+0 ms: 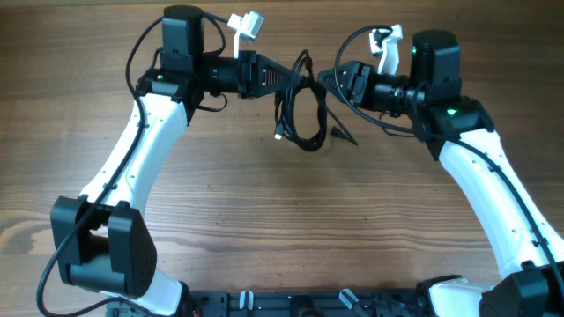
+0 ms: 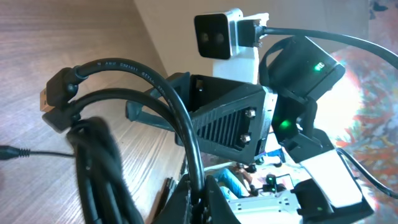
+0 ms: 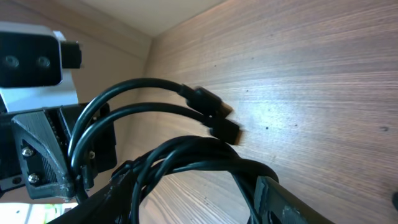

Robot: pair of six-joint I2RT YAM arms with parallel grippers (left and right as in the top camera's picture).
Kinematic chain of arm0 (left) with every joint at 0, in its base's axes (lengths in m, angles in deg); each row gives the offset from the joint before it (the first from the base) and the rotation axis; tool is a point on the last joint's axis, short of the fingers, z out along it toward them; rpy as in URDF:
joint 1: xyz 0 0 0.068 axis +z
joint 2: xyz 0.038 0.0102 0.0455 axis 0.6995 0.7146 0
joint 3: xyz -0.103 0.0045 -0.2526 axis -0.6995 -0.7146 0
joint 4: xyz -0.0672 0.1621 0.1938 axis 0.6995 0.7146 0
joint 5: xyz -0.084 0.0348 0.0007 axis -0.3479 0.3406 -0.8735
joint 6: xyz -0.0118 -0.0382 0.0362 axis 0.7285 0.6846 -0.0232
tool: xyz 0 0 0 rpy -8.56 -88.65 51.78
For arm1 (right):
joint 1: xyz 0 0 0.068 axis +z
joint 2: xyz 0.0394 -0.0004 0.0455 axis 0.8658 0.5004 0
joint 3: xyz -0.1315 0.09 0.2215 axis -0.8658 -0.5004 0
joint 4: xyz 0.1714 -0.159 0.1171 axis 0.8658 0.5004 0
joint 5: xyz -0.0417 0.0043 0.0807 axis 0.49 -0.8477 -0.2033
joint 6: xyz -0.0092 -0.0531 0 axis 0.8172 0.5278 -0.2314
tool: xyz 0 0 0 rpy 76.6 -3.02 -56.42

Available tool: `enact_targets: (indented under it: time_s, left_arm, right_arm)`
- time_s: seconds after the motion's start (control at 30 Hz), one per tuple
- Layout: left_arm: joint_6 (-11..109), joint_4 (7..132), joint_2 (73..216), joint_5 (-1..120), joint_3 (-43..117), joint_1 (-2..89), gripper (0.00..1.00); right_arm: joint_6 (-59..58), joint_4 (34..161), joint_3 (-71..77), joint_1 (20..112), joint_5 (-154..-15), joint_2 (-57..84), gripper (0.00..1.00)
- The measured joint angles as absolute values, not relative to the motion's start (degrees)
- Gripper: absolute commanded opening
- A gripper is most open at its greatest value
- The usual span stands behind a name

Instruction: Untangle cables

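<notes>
The cables are a bundle of thin black cords hanging in loops between the two grippers above the far middle of the table. My left gripper is shut on two black cords that arch up from its jaws. The rest of the bundle hangs blurred to its left. My right gripper faces the left one. Its fingers stand wide apart, with the looped bundle lying across and between them. Two black plug ends stick out above the bundle.
A white-tipped cord end and a small black plug hang low near the wooden table. The right arm's gripper housing and its white camera are close in front of the left gripper.
</notes>
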State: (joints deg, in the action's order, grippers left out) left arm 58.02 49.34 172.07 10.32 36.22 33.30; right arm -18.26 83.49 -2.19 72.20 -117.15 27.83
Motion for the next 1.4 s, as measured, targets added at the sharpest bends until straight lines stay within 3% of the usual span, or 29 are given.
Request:
enact_targets:
  time_s: [0.3, 0.43, 0.67, 0.73, 0.97, 1.1, 1.17, 1.4]
  left_arm:
    - [63.1, 47.1, 172.1, 9.3, 36.2, 33.3, 0.04]
    - [65.4, 47.0, 172.1, 16.0, 36.2, 33.3, 0.04]
    - [86.8, 47.0, 172.1, 37.7, 36.2, 35.2, 0.04]
    - [91.3, 47.0, 172.1, 39.1, 36.2, 35.1, 0.04]
    - [123.9, 53.3, 172.1, 40.9, 36.2, 35.1, 0.04]
    - [130.1, 53.3, 172.1, 39.9, 36.2, 35.1, 0.04]
    - [131.5, 53.3, 172.1, 39.4, 36.2, 35.1, 0.04]
    - [132.5, 56.9, 172.1, 39.7, 36.2, 35.2, 0.04]
  right_arm:
    - [-19.3, 82.8, -2.2, 74.1, -117.5, 29.4, 0.61]
    - [-14.8, 86.3, -2.1, 74.1, -118.6, 30.3, 0.61]
    - [-1.8, 93.3, -2.1, 73.7, -118.3, 29.0, 0.64]
    - [0.8, 94.8, -2.1, 73.7, -117.7, 28.4, 0.64]
    - [9.0, 96.7, -2.1, 75.3, -110.3, 28.3, 0.69]
    - [14.5, 96.0, -2.1, 79.7, -103.2, 28.3, 0.68]
    - [16.0, 92.6, -2.1, 82.0, -97.5, 28.3, 0.62]
    - [16.2, 87.7, -2.1, 83.2, -92.3, 28.3, 0.13]
